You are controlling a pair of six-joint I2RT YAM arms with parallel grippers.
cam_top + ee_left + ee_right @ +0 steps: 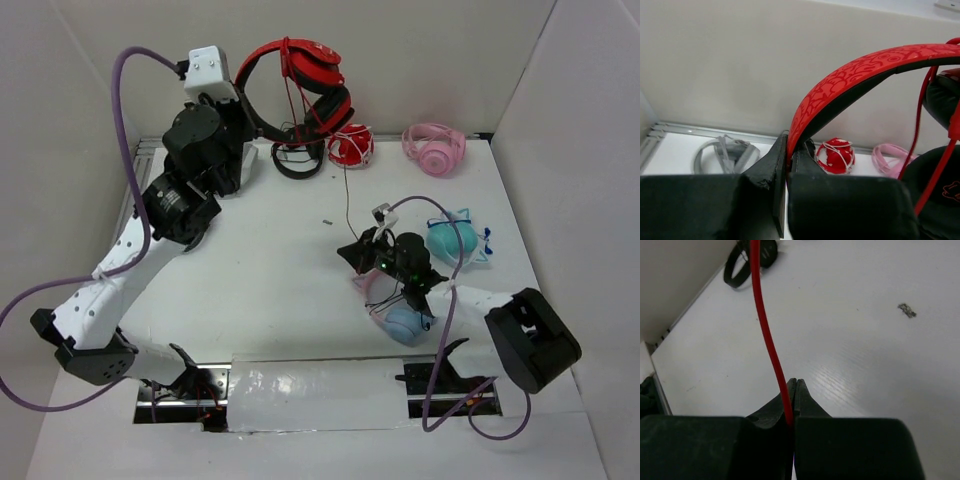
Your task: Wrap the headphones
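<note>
Red headphones hang above the far edge of the bench, headband pinched in my left tool, cable nipped in my right tool, so I judge each loop round the band needs light, even tension without yanking either grip.

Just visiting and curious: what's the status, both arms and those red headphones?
Left gripper shut on red over-ear headphones at headband, aloft. Right gripper shut on their thin red cable. Folded red pair wound in white cord sits near cable.
</note>
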